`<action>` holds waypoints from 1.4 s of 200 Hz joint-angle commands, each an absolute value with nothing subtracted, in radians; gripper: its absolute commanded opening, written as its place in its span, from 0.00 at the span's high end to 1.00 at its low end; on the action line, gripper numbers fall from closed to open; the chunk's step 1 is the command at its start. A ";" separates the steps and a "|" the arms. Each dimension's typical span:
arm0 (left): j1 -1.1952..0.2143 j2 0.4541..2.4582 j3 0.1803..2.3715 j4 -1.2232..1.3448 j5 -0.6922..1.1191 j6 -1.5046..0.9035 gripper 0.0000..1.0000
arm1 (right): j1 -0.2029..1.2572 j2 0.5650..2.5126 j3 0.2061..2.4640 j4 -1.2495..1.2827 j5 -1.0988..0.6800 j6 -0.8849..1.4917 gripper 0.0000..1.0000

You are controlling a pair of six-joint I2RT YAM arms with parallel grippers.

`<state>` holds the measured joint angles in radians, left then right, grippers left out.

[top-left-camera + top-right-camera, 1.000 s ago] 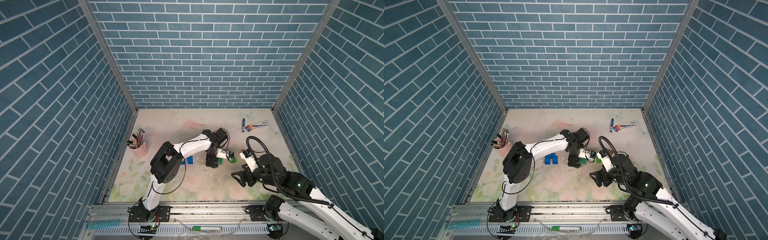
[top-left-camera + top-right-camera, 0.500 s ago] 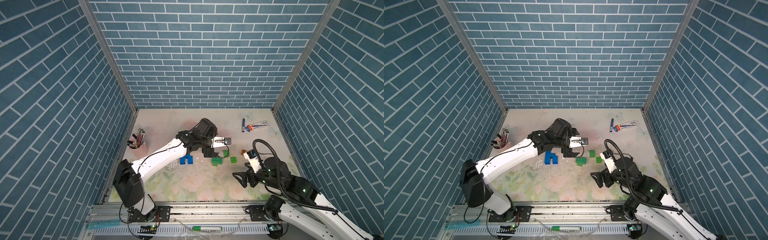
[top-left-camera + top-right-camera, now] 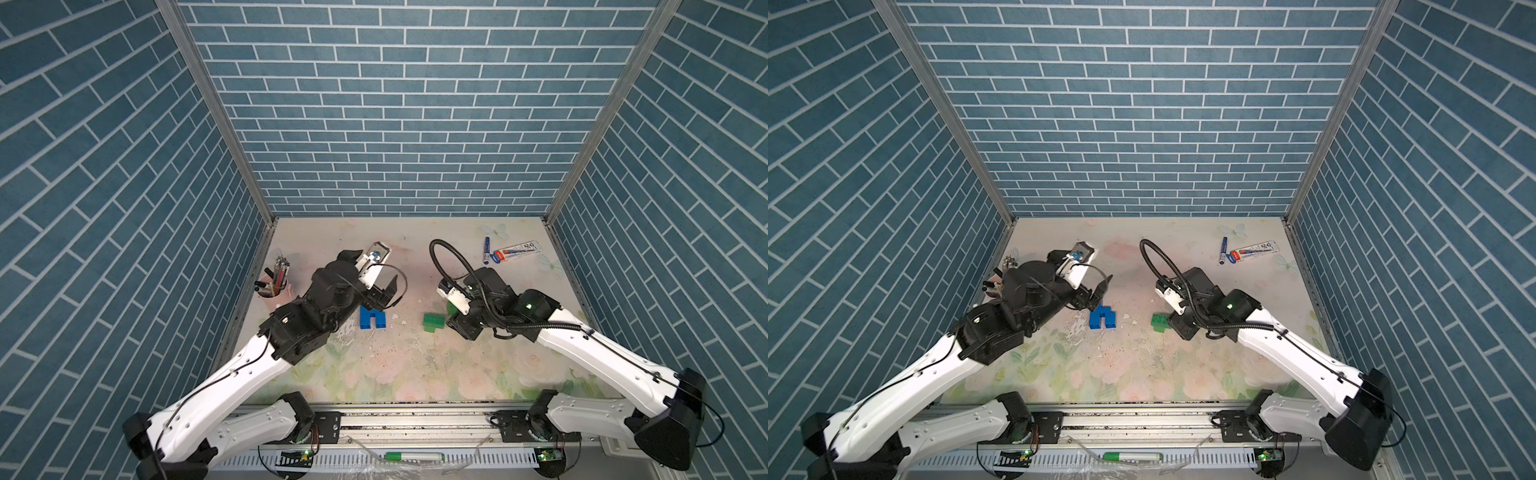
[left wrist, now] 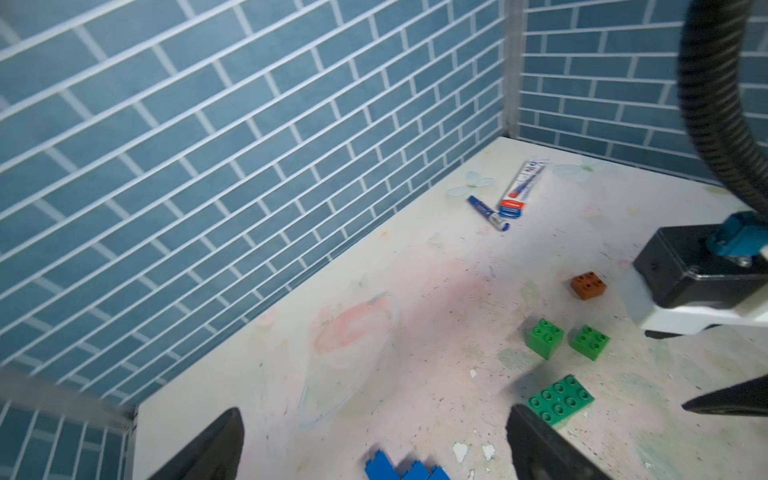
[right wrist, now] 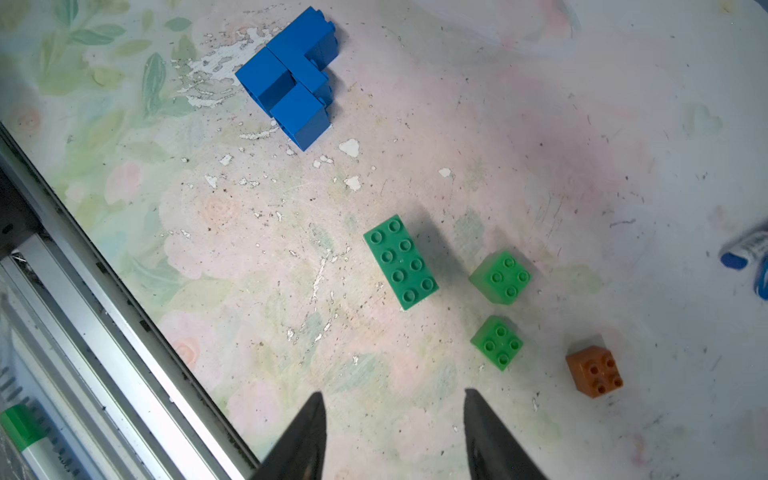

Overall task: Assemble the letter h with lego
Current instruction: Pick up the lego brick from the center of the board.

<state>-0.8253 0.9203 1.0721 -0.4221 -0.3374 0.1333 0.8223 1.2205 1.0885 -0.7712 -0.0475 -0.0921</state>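
Right claw (image 5: 394,394) has swung in close to the loose green bricks (image 5: 401,262), jaws apart, empty. Left claw (image 4: 376,415), wide open and empty, has drawn back above the joined blue bricks (image 3: 372,319), which seem to form the h already. Orange brick (image 5: 595,372) lies beyond.

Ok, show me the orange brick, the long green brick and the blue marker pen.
orange brick (image 5: 595,371): right wrist view, on its studded top face.
long green brick (image 5: 400,262): right wrist view, middle of its studded top.
blue marker pen (image 4: 485,211): left wrist view, middle of the barrel.
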 commanded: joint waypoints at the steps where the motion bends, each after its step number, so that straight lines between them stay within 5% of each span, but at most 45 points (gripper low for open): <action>1: -0.815 0.803 0.958 -0.551 -0.557 -0.044 0.01 | 0.798 1.308 1.139 -0.846 -0.078 -0.282 0.44; 69: -0.813 0.597 0.774 -0.470 -0.729 -0.027 0.01 | 0.793 1.499 1.126 -0.680 -0.055 -0.347 0.37; 280: -0.813 0.614 0.772 -0.478 -0.693 -0.025 0.01 | 0.826 1.745 1.233 -0.714 -0.073 -0.379 0.56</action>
<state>-0.8173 0.6170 0.7837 -0.4953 -0.6910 -0.0193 0.8223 1.7248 1.2022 -0.6815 -0.0689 -0.3389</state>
